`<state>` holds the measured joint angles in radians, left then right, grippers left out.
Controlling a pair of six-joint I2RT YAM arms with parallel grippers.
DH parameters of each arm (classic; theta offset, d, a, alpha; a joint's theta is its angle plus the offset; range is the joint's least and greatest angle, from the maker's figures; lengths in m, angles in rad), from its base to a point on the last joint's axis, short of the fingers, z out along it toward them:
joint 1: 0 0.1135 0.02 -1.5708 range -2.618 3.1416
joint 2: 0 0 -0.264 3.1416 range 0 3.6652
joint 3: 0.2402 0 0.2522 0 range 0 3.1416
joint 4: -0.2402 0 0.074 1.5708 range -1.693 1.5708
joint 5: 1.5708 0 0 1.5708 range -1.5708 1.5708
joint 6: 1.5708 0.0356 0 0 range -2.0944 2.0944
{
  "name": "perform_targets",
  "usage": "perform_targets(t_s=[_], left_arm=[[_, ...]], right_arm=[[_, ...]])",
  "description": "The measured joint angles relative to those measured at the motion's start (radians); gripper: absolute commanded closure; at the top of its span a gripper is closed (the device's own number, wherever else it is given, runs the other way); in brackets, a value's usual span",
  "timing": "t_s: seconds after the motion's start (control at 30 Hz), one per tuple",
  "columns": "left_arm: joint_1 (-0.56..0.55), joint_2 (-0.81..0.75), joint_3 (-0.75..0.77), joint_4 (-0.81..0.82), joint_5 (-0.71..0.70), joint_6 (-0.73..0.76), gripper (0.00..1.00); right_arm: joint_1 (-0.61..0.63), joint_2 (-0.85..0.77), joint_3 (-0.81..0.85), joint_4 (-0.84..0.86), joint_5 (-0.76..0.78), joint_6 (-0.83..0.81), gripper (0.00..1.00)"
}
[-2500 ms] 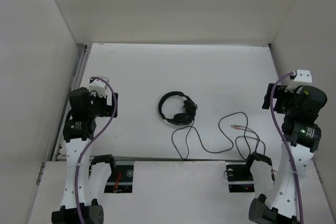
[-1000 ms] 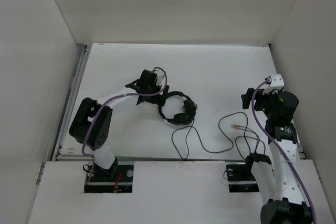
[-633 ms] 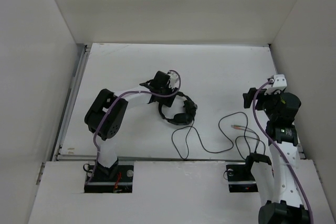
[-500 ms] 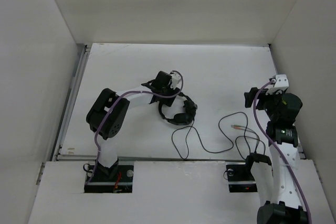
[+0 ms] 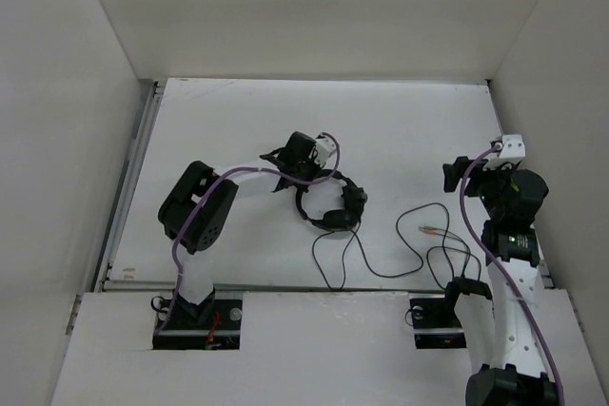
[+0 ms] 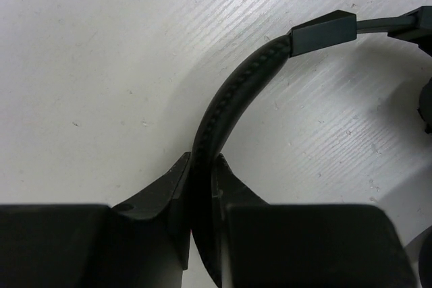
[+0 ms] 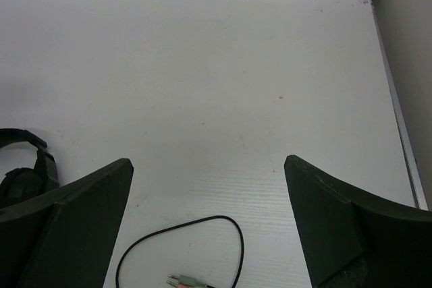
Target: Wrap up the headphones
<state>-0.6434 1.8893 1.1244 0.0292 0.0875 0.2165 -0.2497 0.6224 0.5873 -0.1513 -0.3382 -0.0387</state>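
Note:
The black headphones (image 5: 330,203) lie on the white table near the middle, and their thin cable (image 5: 381,268) trails in loops to the right. It ends in a plug (image 5: 430,230) with a pinkish and a green tip. My left gripper (image 5: 304,178) is shut on the padded headband (image 6: 229,92) at the headphones' upper left. In the left wrist view the band runs up out of the left gripper (image 6: 201,165). My right gripper (image 5: 455,176) hangs open over the table's right side. In the right wrist view the right gripper (image 7: 208,161) is empty above a cable loop (image 7: 233,227) and the plug (image 7: 190,279).
White walls (image 5: 86,92) enclose the table on three sides. A metal rail (image 5: 128,187) runs along the left edge, and the table's right edge (image 7: 398,119) shows in the right wrist view. The arm bases (image 5: 205,316) stand at the near edge.
My left arm has swung in from the left to the headphones and shut its jaws on the headband. The headphones have shifted slightly right. The right arm has barely moved.

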Motion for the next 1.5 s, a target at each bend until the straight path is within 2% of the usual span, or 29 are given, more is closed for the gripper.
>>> perform_targets(t_s=[0.2,0.33,0.53,0.73,0.9,1.13,1.33,1.5], left_arm=[[-0.011,-0.013,-0.01,0.001,-0.03,-0.014,1.0],[-0.008,-0.043,0.013,-0.082,-0.041,-0.045,1.0],[0.03,-0.096,0.226,-0.255,-0.046,-0.076,1.0],[0.098,-0.214,0.41,-0.336,-0.043,-0.098,1.0],[0.151,-0.3,0.497,-0.397,-0.043,-0.11,1.0],[0.232,-0.316,0.594,-0.465,-0.043,-0.112,1.0],[0.312,-0.314,0.696,-0.491,-0.043,-0.128,1.0],[0.344,-0.308,0.791,-0.498,-0.033,-0.166,1.0]], right_arm=[[0.002,0.0,0.0,0.005,-0.007,0.006,0.0],[0.035,0.0,0.0,0.01,-0.019,0.005,0.0],[0.182,0.043,0.017,0.059,-0.047,-0.014,0.0],[0.342,0.138,0.091,0.124,-0.055,-0.017,0.0],[0.5,0.238,0.182,0.209,-0.055,-0.004,0.0],[0.72,0.422,0.308,0.314,-0.054,0.006,0.0],[0.848,0.541,0.381,0.381,-0.044,0.01,0.0],[0.903,0.608,0.38,0.44,-0.018,0.006,0.0]])
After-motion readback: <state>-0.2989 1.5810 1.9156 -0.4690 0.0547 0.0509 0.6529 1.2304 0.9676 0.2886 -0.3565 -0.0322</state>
